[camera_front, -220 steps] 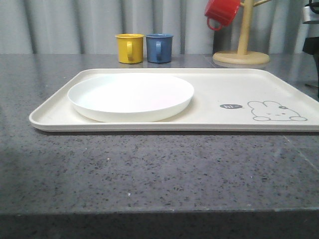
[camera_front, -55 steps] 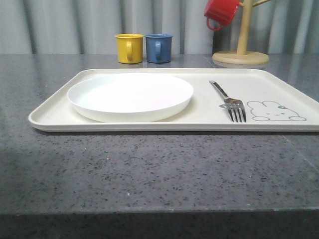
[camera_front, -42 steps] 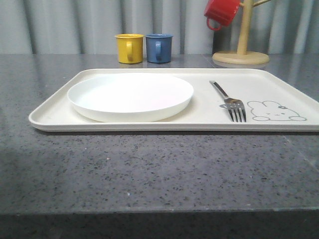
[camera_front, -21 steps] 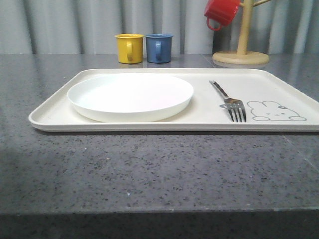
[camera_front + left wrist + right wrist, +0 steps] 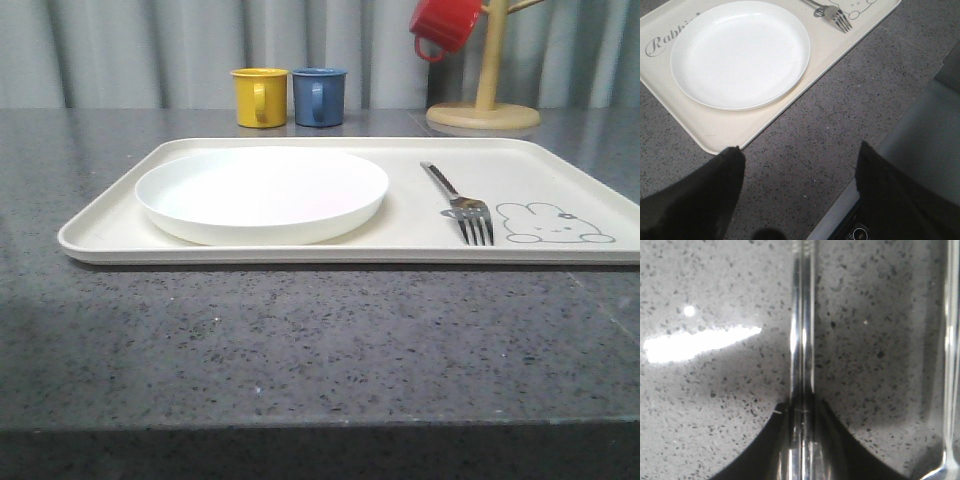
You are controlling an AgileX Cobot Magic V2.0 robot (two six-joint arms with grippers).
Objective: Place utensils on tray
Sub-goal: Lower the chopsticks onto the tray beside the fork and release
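Right now the cream tray (image 5: 560,170) lies flat on the speckled grey counter (image 5: 300,340), with the white plate (image 5: 262,193) resting on its left half. Just to the plate's right lies the fork (image 5: 461,203), flat on the tray, tines toward the near rim and just beside the drawn rabbit (image 5: 550,223). Behind the tray stand a yellow mug (image 5: 260,96) and a blue mug (image 5: 319,96) side by side, and a red mug (image 5: 445,24) hangs from a wooden mug tree (image 5: 485,100). From the left wrist, the left gripper (image 5: 799,192) hangs unclenched over bare counter near the tray's corner, its dark fingers (image 5: 695,197) spread wide. At the right wrist, the right gripper (image 5: 802,440) is clenched around slim chopsticks (image 5: 802,330) lying on the counter, another shiny utensil (image 5: 951,365) beside them.
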